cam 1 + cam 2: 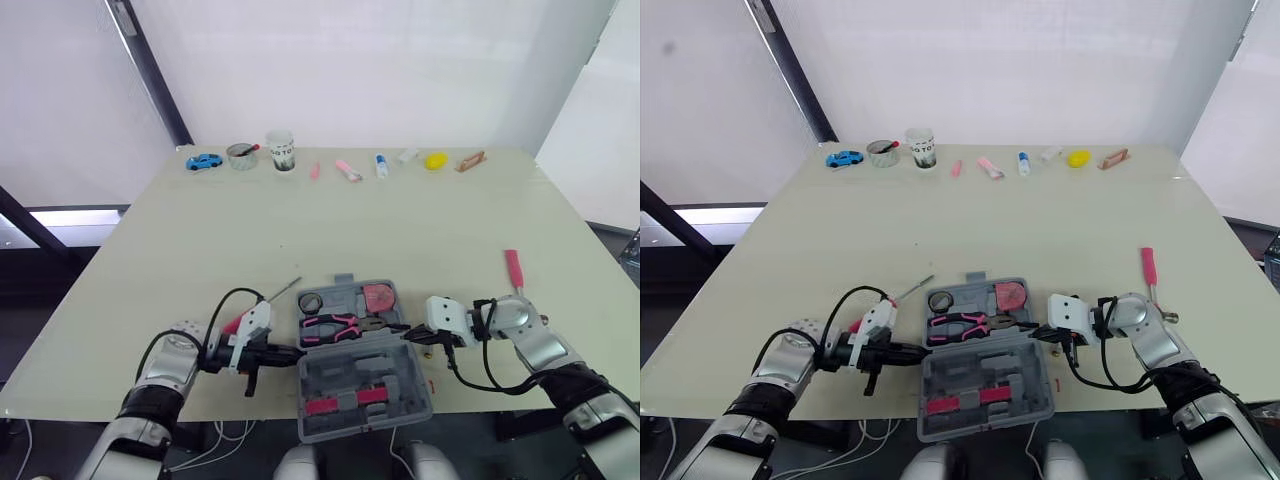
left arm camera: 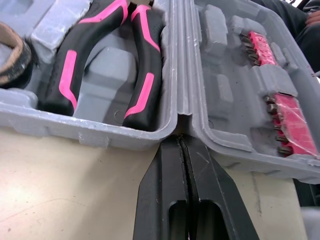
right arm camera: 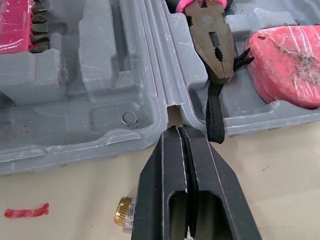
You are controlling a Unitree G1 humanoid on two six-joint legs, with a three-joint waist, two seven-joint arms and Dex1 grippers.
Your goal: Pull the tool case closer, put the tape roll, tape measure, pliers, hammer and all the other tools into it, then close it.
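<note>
At the near edge of the pale table, the left gripper and the right gripper each hold their black fingers clenched on nothing. Their tips are nosed into opposite ends of the hinge groove of the open tool case.

The case lies flat between them, and its near half appears to overhang the table edge, so it looks close enough already. Any further drag should be short and even on both sides, or the tray may twist or tip off. The better course seems to be to back both arms off the hinge and turn to the loose tools.

The case is grey moulded plastic, scuffed and slightly glossy, with shaped recesses and rounded rims. The far half holds the pliers, which have black grips striped in pink and dull steel jaws. Beside them are the dark ring of the tape roll and the rounded pink tape measure, whose black woven cord spills over the rim. The near half carries pink bit strips.

A screwdriver, a thin metal shaft on a pink handle, lies just beside the left gripper. A pink-handled tool lies apart on the right, and its head is too small to identify. A row of small objects lines the far edge.
</note>
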